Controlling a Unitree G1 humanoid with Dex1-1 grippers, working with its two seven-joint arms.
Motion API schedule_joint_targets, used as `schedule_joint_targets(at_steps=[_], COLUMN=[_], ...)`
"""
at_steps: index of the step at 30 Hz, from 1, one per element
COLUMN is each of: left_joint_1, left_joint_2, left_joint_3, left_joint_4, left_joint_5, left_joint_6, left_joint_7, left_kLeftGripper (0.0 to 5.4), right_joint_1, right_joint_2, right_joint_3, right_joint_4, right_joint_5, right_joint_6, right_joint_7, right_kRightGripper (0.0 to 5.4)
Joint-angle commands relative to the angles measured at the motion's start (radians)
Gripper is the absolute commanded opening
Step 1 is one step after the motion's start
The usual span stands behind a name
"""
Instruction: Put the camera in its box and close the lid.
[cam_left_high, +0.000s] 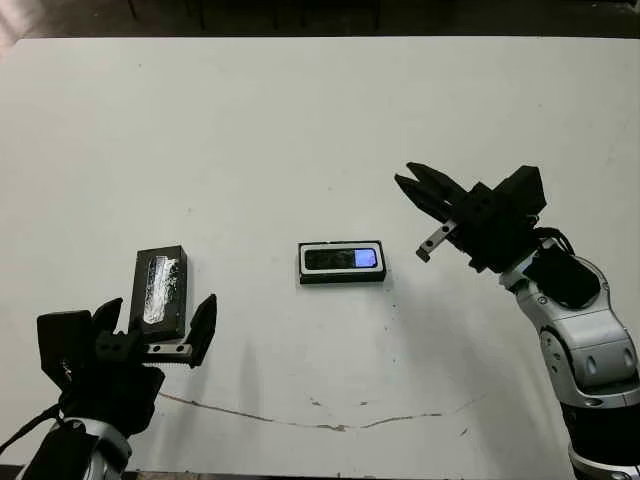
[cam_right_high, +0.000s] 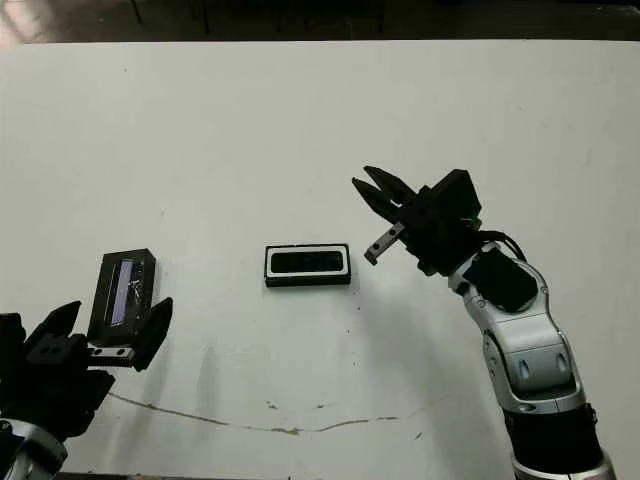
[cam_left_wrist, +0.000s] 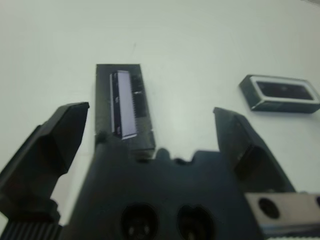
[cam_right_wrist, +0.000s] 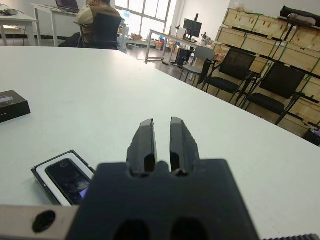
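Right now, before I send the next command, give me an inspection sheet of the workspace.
Surface: white table, with a thin dark crack-like line near the front edge.
Job's things: camera lies inside the box at centre, screen lit blue; lid lies apart, at the robot's left.
Clutter: nothing seen.
Grippers: left gripper open, right by the lid, empty; right gripper nearly shut, empty, raised beside the box.
Cables: black cable at the right wrist.
Surroundings: seated person, chairs, desks, wooden crates beyond the table.

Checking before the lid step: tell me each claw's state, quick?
Left claw: open, empty, just short of the lid.
Right claw: nearly shut, empty, in the air.
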Motion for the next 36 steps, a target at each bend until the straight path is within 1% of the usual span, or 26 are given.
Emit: schedule_joint_targets(at_steps=[1,5,10,12,16,18,23,26,33,36], left_joint_1=[0.012,0.013,0.018,0.023,0.026,0.023,0.015,0.018,0.021,0.015], left_joint_2=[-0.001,0.011,0.079,0.081,0.021,0.003,0.0,0.007,-0.046,-0.096], left_joint_3=[-0.009,-0.016,-0.038,-0.038,-0.02,-0.015,-0.025,-0.025,-0.02,-0.033], left_joint_4=[-0.003,-0.003,-0.003,-0.003,-0.003,-0.003,-0.001,-0.002,0.032,0.056], left_joint_5=[-0.022,-0.033,-0.02,-0.022,-0.056,-0.067,-0.048,-0.039,-0.041,-0.029], left_joint_6=[0.024,0.035,0.064,0.07,0.1,0.113,0.127,0.127,0.101,0.08], left_joint_7=[0.039,0.078,0.093,0.09,0.101,0.102,0.117,0.114,0.115,0.146], left_kLeftGripper=[5.38,5.38,5.38,5.38,5.38,5.38,5.38,5.38,5.38,5.38], right_joint_1=[0.017,0.017,0.016,0.018,0.022,0.024,0.024,0.029,0.034,0.034], right_joint_2=[-0.017,-0.019,-0.018,-0.02,-0.025,-0.026,-0.03,-0.032,-0.038,-0.039], right_joint_3=[-0.007,-0.003,0.0,-0.002,-0.004,-0.005,-0.005,-0.006,-0.006,-0.007], right_joint_4=[-0.005,-0.014,-0.025,-0.033,-0.033,-0.039,-0.045,-0.044,-0.046,-0.04], right_joint_5=[0.008,0.004,0.008,0.01,0.007,0.011,0.017,0.02,0.022,0.027], right_joint_6=[0.025,0.033,0.043,0.054,0.047,0.058,0.074,0.066,0.069,0.063], right_joint_7=[0.009,0.005,0.007,0.006,0.012,0.011,0.007,0.009,0.01,0.013], right_kRightGripper=[0.0,0.0,0.0,0.0,0.0,0.0,0.0,0.0,0.0,0.0])
